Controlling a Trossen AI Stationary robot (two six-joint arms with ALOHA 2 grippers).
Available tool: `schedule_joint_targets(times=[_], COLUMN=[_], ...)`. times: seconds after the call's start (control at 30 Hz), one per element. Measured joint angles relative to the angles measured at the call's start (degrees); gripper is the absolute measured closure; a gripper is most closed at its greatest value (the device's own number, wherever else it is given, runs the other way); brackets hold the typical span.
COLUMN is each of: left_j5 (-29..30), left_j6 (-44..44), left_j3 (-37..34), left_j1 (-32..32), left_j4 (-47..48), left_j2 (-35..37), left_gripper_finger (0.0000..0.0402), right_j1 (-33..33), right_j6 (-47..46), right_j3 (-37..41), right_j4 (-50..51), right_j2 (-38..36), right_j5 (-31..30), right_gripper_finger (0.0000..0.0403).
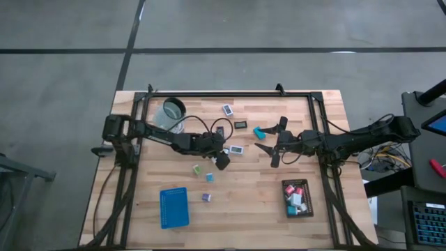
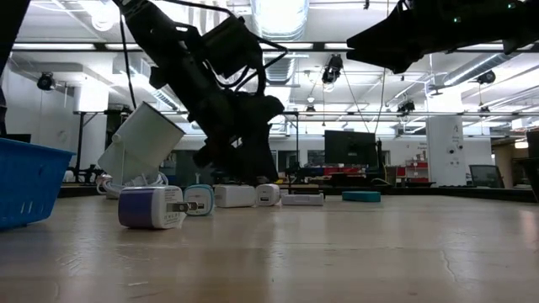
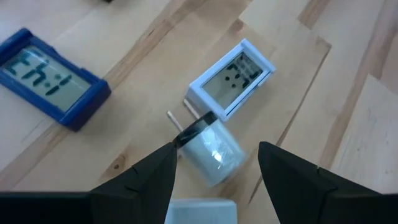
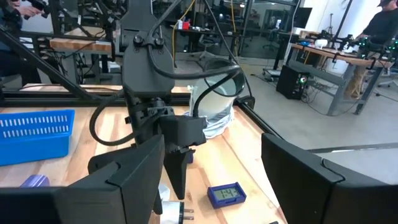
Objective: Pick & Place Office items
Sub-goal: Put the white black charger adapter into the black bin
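Nearest the low camera, a purple plug block point(image 2: 150, 208) lies on the desk point(image 2: 337, 252). Left gripper point(image 3: 216, 163), fingers wide, hovers over a white plug block point(image 3: 211, 149) at frame centre. Right gripper point(image 1: 273, 147), fingers wide and empty, waits at centre-right.

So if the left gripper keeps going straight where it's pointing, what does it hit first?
Most likely the small white plug adapter, lying between the open left gripper fingers, just ahead; the white-framed clock lies beyond.

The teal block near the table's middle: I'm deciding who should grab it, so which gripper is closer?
Right. The right gripper, open, sits just beside the teal block. The left gripper, open too, is farther off, past a white clock.
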State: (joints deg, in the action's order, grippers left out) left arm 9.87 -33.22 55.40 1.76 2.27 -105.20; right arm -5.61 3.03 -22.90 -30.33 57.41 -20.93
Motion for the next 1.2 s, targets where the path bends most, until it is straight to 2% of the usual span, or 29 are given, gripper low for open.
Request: schedule_joint_targets(times=[0.6, 1.2], left_j5=[0.02, 0.04], left_j6=[-2.68, -2.81], left_j3=[0.35, 0.37], left_j1=[0.04, 0.04], left_j4=[-0.07, -0.07], left_j2=[-2.17, -2.17], left_gripper_finger=[0.0173, 0.0241], right_j1=[0.0, 0.0], right_j6=[0.0, 0.0], right_j3=[0.0, 0.0], right_j4=[0.0, 0.0], right_j2=[0.0, 0.02], right_j5=[0.0, -0.02], right_gripper_finger=[0.0151, 0.0143])
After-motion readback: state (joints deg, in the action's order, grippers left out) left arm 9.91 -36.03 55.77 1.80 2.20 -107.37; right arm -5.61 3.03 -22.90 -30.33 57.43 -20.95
